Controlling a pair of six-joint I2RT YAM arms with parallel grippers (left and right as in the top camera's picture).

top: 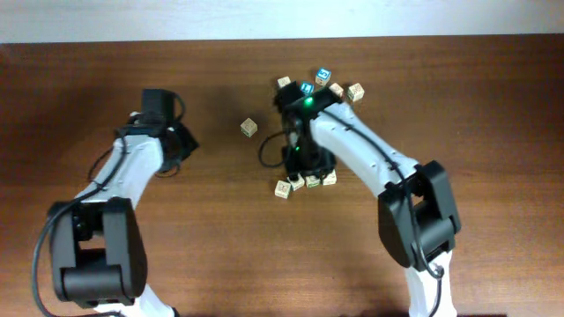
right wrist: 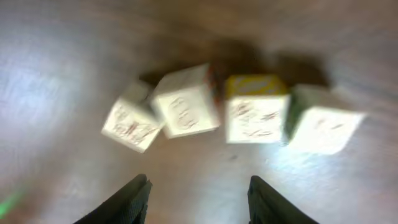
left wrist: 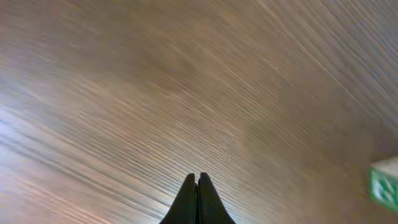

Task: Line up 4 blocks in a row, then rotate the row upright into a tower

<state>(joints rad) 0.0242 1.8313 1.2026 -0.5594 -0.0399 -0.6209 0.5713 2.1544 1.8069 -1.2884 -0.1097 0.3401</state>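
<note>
Row of four blocks [right wrist: 256, 117] mid-table, well apart from every edge, two at one end skewed. Right gripper [right wrist: 199, 190] hangs just short of the row, jaws apart, holding nothing. Left gripper [left wrist: 197, 186] pressed closed over the table [left wrist: 124, 93] toward its left edge. Judged: between turns; next needs jaws straddling one block squarely, neighbours untouched
</note>
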